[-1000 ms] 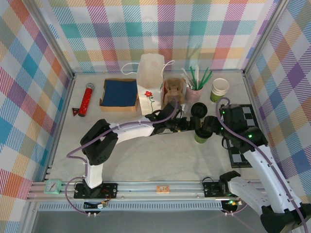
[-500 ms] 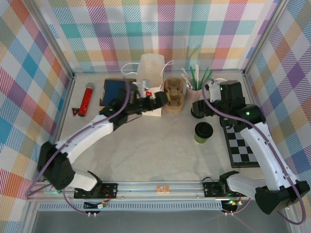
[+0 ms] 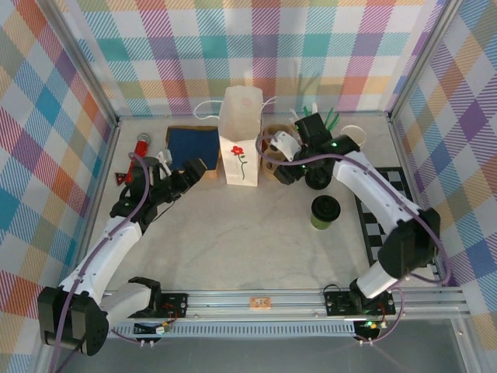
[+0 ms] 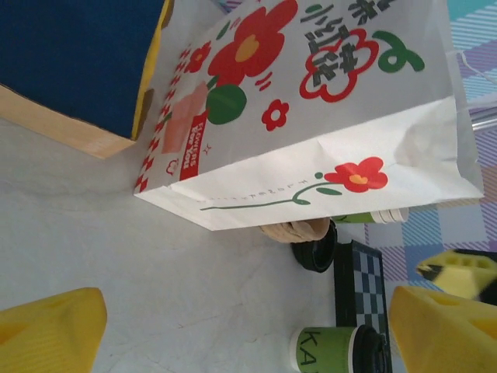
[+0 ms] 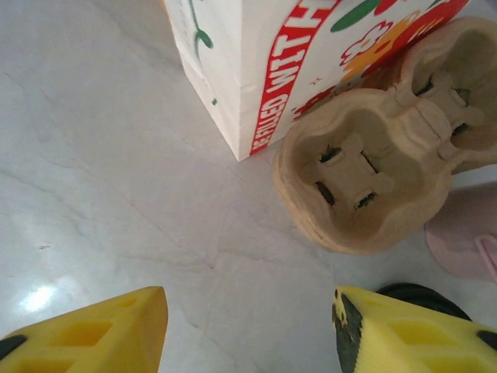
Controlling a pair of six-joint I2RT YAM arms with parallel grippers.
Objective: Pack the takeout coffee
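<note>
The worktop (image 3: 248, 256) carries one bag (image 3: 239, 144), one lidded cup (image 3: 325, 210), one loose lid (image 4: 314, 252), one pulp carrier (image 5: 365, 175), one pink cup (image 5: 462, 233), one blue-lined box (image 3: 192, 146), one red tube (image 3: 140, 146) and one checkered mat (image 3: 384, 233). One stack of lidless cups (image 3: 355, 133) stands near the far right corner; its number cannot be told. Two arms, left arm (image 3: 109, 249) and right arm (image 3: 380, 194), reach over it.

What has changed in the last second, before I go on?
The left gripper pulled back from the centre to the left of the white flowered paper bag, open and empty. The right gripper left the green paper coffee cup with black lid and swung to the brown cardboard cup carrier, empty. Cup and bag stayed put.
</note>
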